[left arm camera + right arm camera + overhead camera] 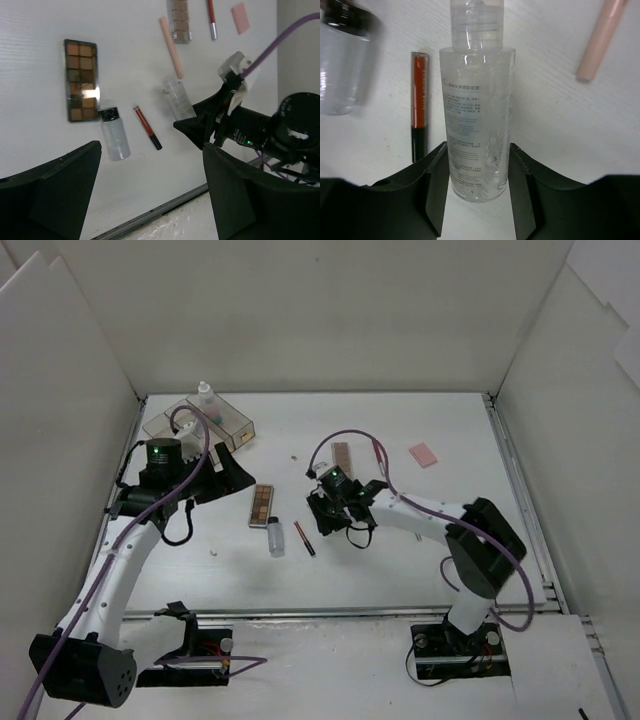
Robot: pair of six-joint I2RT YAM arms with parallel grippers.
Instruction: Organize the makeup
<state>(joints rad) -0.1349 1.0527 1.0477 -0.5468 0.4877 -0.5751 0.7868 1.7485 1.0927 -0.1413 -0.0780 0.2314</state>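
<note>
1. Top external view: right end effector (337,510) low at mid-table, its load hidden under the wrist. Left end effector (225,478) hanging spread and empty, just beside the clear compartmented plastic box (235,423) in the far-left corner. Hemmed by white walls (300,310) on the left, back and right. Bare table (430,530) to the right and at far centre, so most swinging room there. Route toward the box probably crowded by the left arm.

2. Left wrist view: black fingers (60,195) wide apart, gripping nothing. Beyond them a tan rectangular eyeshadow palette (81,80), a small clear black-capped bottle (114,135) and a slim red pencil (147,127), lying close together with the bottle's cap touching the palette.

3. Right wrist view: clamped low on a clear cylindrical bottle with printed text (477,100), pads (432,190) seemingly pressed to both sides near its base. Resting on the table or lifted: cannot tell. Likely rigid and liquid-filled, so weighty for its size. Smooth round wall, prone to slipping or swivelling. Hold nearer mid-body judged steadier. Slim red pencil to one side and a pale pink slim pencil (600,40) to the other, both apart from the bottle.
</note>
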